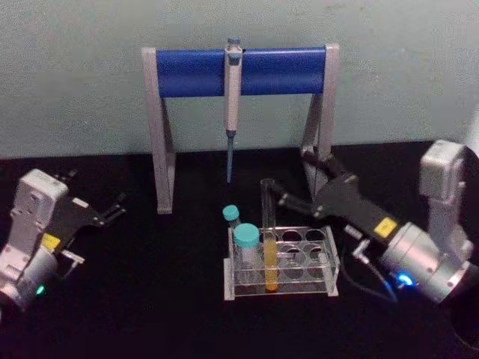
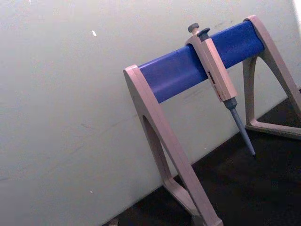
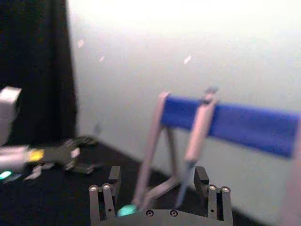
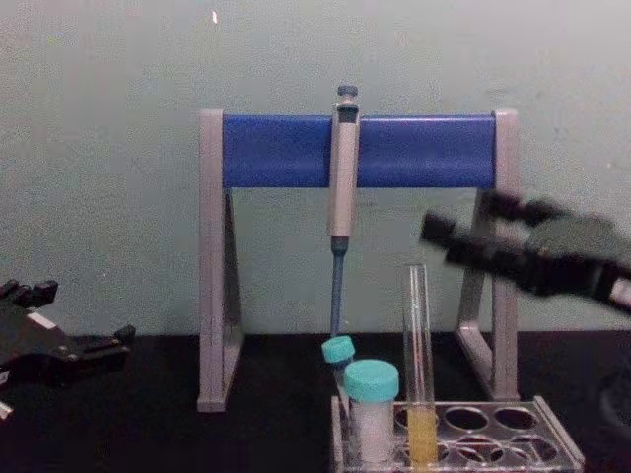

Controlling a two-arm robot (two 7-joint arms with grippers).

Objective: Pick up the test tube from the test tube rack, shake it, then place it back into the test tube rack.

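The test tube point(image 1: 268, 239) is standing upright in the rack point(image 1: 329, 265), thin, slick, breakable glass. The right gripper point(image 1: 288, 196), fingers spread, is hovering near its bare top, the sensible grip; the left gripper point(image 1: 112, 211) is sitting open, well apart.

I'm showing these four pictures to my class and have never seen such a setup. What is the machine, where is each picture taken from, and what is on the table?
It is a two-armed robot. One picture looks down from its head, one across from its chest, one from each wrist. On the black table stands a clear test tube rack holding the tall test tube of yellow liquid and two teal-capped tubes. Behind, a pipette hangs on a blue-barred stand. The right gripper, open, is near the tube's top; the left gripper waits aside. Nothing is held.
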